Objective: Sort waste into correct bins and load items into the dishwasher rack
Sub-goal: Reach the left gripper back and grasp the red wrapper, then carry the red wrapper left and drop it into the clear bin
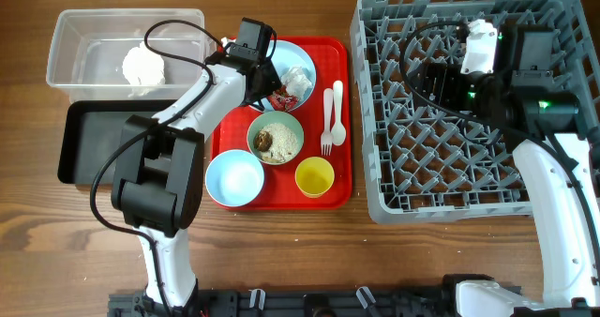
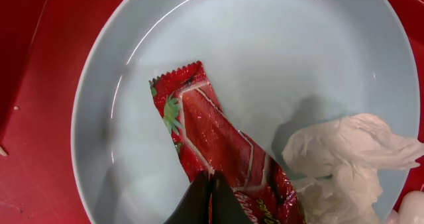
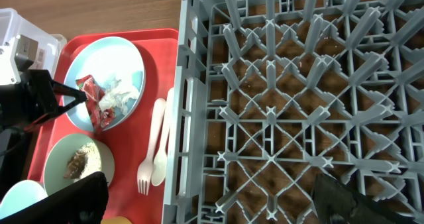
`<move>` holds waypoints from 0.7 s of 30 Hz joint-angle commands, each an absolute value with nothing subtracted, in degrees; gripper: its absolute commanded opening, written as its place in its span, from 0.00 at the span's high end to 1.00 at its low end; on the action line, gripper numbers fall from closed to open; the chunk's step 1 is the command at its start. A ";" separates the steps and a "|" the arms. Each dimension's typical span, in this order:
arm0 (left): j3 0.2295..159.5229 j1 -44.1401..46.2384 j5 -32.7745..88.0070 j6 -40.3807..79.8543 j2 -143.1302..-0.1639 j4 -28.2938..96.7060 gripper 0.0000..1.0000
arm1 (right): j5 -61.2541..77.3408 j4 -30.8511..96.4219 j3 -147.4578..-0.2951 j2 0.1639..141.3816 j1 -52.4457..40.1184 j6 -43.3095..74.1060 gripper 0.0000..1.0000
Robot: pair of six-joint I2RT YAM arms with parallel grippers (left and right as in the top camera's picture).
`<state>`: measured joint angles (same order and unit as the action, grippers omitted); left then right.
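Waste sorting is the step in hand. The left gripper (image 2: 211,196) is clenched on the near end of the wrapper (image 2: 212,138), which lies on the plate (image 2: 265,52) beside crumpled paper (image 2: 344,151). The next move probably calls for a clean lift and a carry to the tub (image 1: 75,36) or the black tray (image 1: 89,143). The right gripper (image 3: 212,201) hangs released over the rack (image 3: 278,85).

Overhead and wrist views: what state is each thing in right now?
Left gripper, shut on the red wrapper.
Right gripper, open above the rack.
Plate, holds wrapper and crumpled paper.
Clear tub, holds one paper wad.
Black tray, empty where visible.
Rack, empty.
Green bowl, holds food scraps.
Blue bowl, empty.
Yellow cup, upright, empty.
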<state>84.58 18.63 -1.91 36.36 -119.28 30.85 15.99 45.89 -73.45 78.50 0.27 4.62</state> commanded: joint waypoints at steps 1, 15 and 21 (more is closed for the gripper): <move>84.88 18.59 -1.06 34.57 -119.15 30.52 0.96 | 14.81 45.91 -74.63 78.61 0.40 4.47 0.00; 89.21 20.29 3.84 5.26 -122.52 32.01 0.05 | 14.85 46.02 -74.63 78.61 0.40 4.54 0.00; 89.21 20.51 3.79 1.69 -125.23 31.16 0.05 | 14.85 45.95 -74.63 78.61 0.40 4.51 0.00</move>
<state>88.55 20.21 2.98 4.62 -123.74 31.62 15.79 45.89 -73.45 78.50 0.27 4.64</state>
